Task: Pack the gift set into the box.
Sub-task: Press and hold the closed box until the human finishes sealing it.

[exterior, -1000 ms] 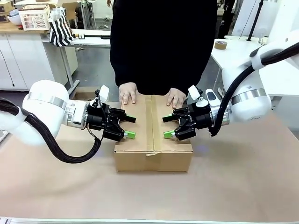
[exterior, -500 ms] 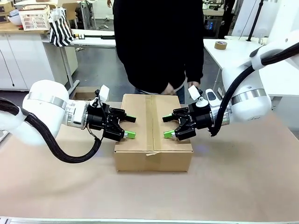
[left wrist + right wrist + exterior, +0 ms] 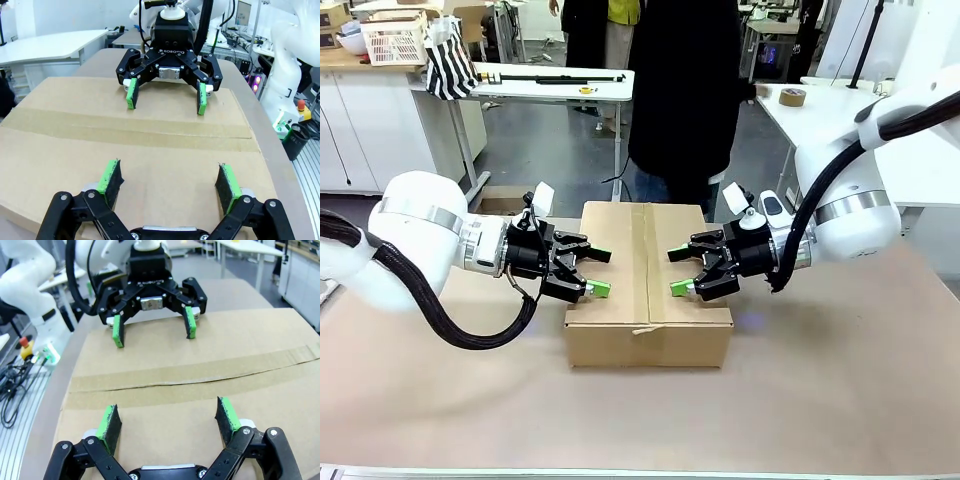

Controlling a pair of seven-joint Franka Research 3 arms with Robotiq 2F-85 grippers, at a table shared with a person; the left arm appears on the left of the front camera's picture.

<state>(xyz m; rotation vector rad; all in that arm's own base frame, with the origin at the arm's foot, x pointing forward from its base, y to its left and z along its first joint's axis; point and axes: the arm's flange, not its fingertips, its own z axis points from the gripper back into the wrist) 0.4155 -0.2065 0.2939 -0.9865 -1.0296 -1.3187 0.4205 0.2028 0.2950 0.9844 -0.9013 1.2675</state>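
Spread wide and empty, facing each other over the taped-shut plain brown corrugated cardboard carton (image 3: 645, 345) on the brown paper-covered table (image 3: 820, 390): left black green-padded gripper (image 3: 602, 273), right black green-padded gripper (image 3: 674, 272); dark-clothed person (image 3: 685, 90) beyond the far edge; carton's contents hidden.

1 box (image 3: 650, 340) and 2 pincers (image 3: 602, 272) (image 3: 676, 272)

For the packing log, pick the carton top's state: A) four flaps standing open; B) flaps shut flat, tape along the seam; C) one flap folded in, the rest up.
B: the box has its top flaps lying flat, with tape running along the middle seam.
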